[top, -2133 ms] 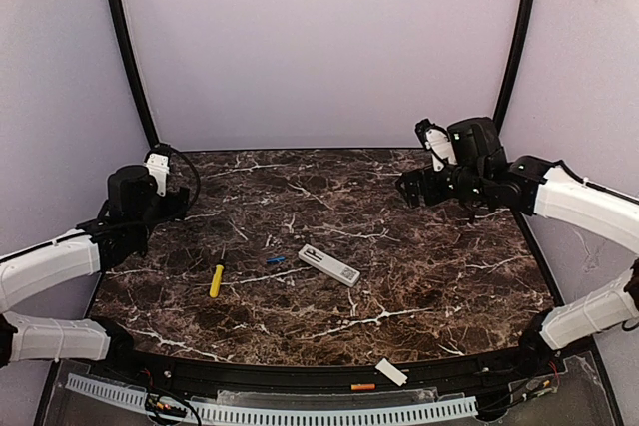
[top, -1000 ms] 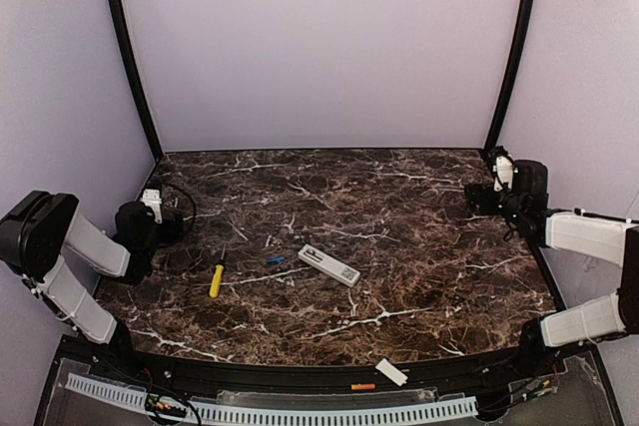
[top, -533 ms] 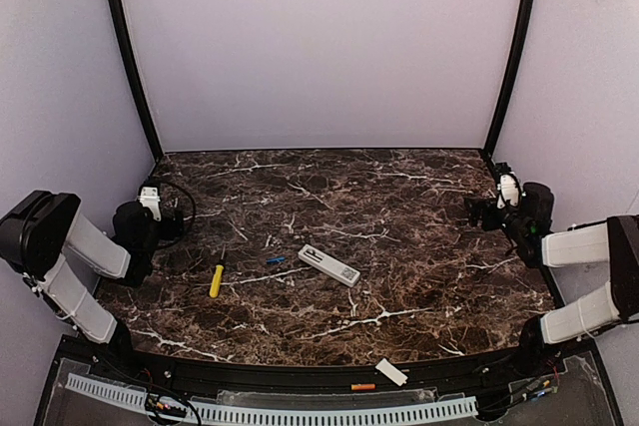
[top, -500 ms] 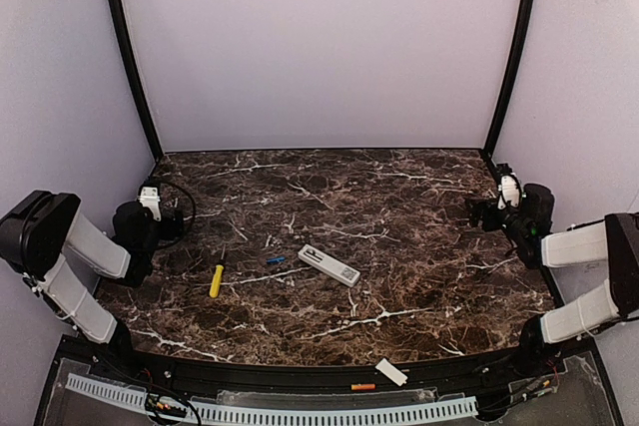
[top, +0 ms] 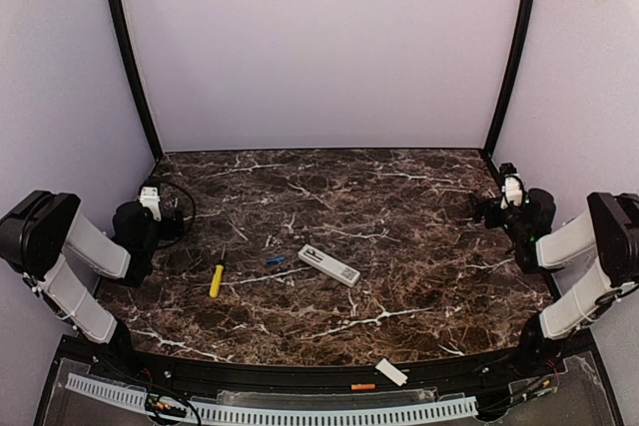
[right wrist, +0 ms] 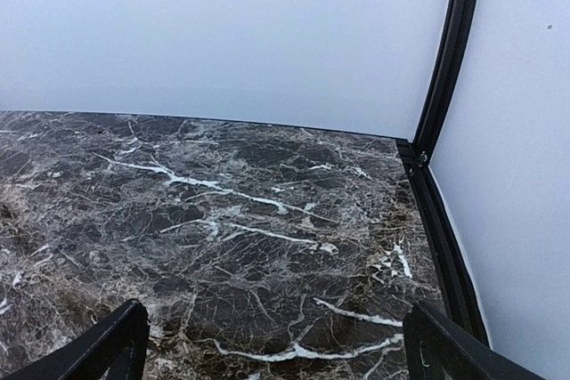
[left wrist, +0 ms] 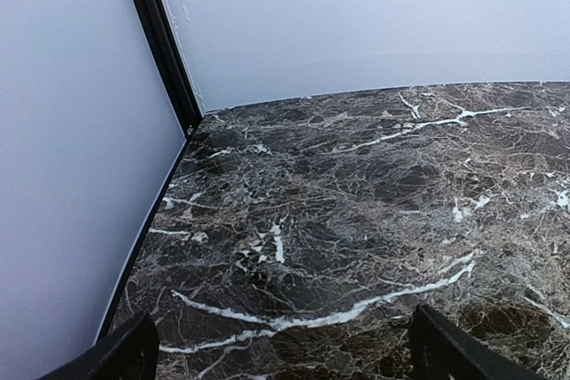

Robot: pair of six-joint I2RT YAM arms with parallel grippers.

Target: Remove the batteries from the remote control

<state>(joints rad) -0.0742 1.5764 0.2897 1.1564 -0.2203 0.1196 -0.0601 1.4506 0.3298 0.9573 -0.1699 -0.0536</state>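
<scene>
Blue battery (top: 275, 259) between yellow screwdriver (top: 216, 280) and remote control (top: 328, 265)

Dark marble table (top: 419, 276) (white-veined) enclosed by 3 pale walls (top: 319, 47).

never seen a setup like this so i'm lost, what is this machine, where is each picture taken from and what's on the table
It is a robot with two arms, bolted at the near edge of a dark marble table. The wide picture comes from a fixed camera above and behind the arms, so the left arm is on the left. The other two pictures come from a camera on each wrist, looking past that arm's own tool. The left tool and the right tool are open and hold nothing. Mid-table lies a white remote control, with a blue battery and a yellow-handled screwdriver to its left. At the front edge lie a small white cover plate and an orange battery.
</scene>
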